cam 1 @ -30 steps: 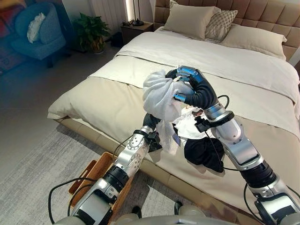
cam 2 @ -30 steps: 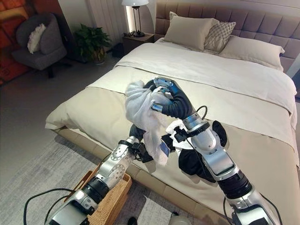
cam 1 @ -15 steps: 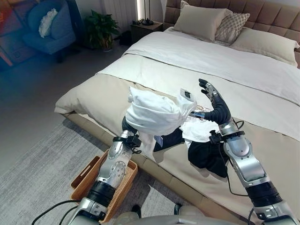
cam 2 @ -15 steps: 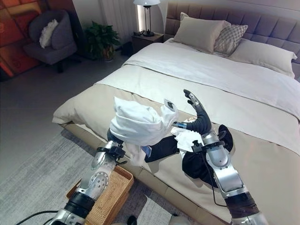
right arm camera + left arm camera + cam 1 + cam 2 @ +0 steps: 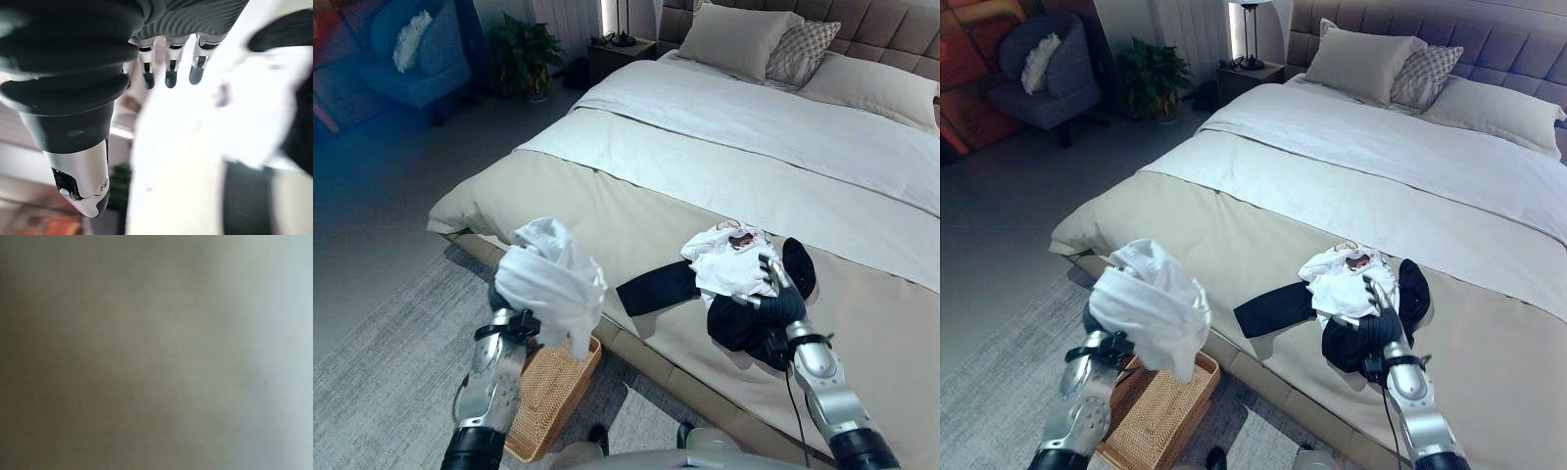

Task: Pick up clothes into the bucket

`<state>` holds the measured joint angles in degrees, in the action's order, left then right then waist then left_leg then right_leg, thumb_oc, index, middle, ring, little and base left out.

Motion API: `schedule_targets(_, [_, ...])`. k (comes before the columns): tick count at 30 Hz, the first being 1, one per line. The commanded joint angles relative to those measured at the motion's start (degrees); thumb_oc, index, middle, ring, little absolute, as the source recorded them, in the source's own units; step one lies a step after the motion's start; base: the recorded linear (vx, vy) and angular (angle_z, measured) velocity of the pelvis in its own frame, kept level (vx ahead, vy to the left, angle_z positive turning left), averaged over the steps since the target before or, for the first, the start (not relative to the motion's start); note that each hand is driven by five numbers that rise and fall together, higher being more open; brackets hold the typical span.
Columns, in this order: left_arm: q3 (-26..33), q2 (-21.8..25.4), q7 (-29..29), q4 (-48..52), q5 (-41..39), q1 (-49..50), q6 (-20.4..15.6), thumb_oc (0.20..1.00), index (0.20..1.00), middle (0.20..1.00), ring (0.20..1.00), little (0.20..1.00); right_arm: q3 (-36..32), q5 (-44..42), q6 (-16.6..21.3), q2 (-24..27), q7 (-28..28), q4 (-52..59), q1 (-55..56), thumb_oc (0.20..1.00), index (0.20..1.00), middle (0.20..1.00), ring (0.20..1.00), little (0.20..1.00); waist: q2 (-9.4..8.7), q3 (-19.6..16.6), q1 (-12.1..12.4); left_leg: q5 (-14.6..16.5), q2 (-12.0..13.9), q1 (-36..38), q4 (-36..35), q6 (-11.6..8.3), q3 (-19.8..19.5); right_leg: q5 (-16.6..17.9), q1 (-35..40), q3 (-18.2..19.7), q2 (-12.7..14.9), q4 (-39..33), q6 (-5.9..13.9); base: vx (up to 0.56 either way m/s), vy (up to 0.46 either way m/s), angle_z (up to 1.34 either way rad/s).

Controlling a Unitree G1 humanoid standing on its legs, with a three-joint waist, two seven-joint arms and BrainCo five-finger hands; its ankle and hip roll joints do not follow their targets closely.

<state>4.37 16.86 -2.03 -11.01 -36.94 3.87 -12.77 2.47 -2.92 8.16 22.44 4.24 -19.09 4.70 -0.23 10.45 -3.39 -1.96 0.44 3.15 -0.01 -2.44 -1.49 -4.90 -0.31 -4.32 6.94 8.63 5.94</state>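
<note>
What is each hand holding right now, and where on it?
Left hand: white garment bunched over it above the basket; grip point hidden. Right hand is open, holding nothing.

A wide bed (image 5: 1263, 211) with beige and white covers, three pillows (image 5: 1361, 61) and a tufted headboard (image 5: 1528, 44) stands on a grey rug (image 5: 999, 372), with a nightstand (image 5: 1252, 73), potted plant (image 5: 1149, 73) and armchair (image 5: 1038, 83) beyond.

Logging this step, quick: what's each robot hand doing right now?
Left robot hand: hidden inside the white garment bundled over it above the basket; holding it.
Right robot hand: open, empty, over the clothes pile.
</note>
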Motion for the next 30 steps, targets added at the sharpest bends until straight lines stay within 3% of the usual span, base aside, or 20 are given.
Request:
schedule_targets(1, [3.7,3.8,-3.0,0.4,5.0,-2.5,-5.5,0.2,0.2,0.2,0.2,0.2,-1.3,-0.5,2.4,-0.4,0.6,0.4,-2.8,1.0,1.0,1.0,1.0,1.0,-2.52,1.6,1.0,6.7,-2.3,-5.3,10.1,1.21,0.3,3.6,-0.3,-1.0,2.0,-1.1,1.73,-0.05,0.031,0.01])
schedule_targets(6, [6.3,5.2,-6.0,-4.7,6.7,-3.8,-7.0,0.2,0.2,0.2,0.2,0.2,0.2,-0.2,3.0,-0.7,1.4,-6.1,-3.4,1.0,1.0,1.0,1.0,1.0,-2.62,3.6,1.1,6.5,-2.3,-7.8,11.2,1.18,0.5,4.2,-2.8,-0.5,1.9,-0.4,1.79,-0.08,0.045,-0.04])
schedule_targets(14, [6.4,12.0,-12.8,-16.3,15.5,-8.2,-8.6,0.2,0.2,0.2,0.2,0.2,4.3,0.8,4.3,-0.3,2.4,-17.9,-3.7,1.0,1.0,1.0,1.0,1.0,-3.75,8.6,0.7,6.5,-1.9,-13.5,14.6,1.17,1.2,5.6,-8.6,1.3,1.9,1.1,2.11,-0.08,0.05,-0.1])
schedule_targets(19, [4.6,17.9,-17.3,-27.0,19.0,-13.9,-7.2,0.2,0.2,0.2,0.2,0.2,7.0,-0.2,4.8,0.3,3.8,-22.0,-5.4,1.0,1.0,1.0,1.0,1.0,-6.12,12.9,0.2,7.5,-0.9,-18.8,19.8,1.06,1.9,6.5,-13.4,3.3,1.8,2.9,2.32,-0.06,0.042,-0.08])
schedule_targets(26, [2.3,24.2,-19.9,-34.1,21.4,-19.7,-5.1,0.2,0.2,0.2,0.2,0.2,8.3,-2.5,6.0,0.8,5.6,-21.3,-6.6,1.0,1.0,1.0,1.0,1.0,-9.11,18.1,-0.2,9.3,0.4,-26.5,27.7,1.46,1.7,5.9,-19.7,4.4,0.8,7.7,2.2,-0.08,0.005,-0.1])
schedule_targets(30, [-0.6,28.2,-20.4,-40.3,21.1,-25.2,-3.7,0.2,0.2,0.2,0.2,0.2,9.3,-4.4,7.0,1.9,7.3,-20.1,-6.7,1.0,1.0,1.0,1.0,1.0,-11.09,19.3,-1.1,12.5,1.4,-36.8,37.3,1.85,-0.2,3.5,-28.7,3.8,-0.8,15.0,1.4,-0.1,-0.023,0.0])
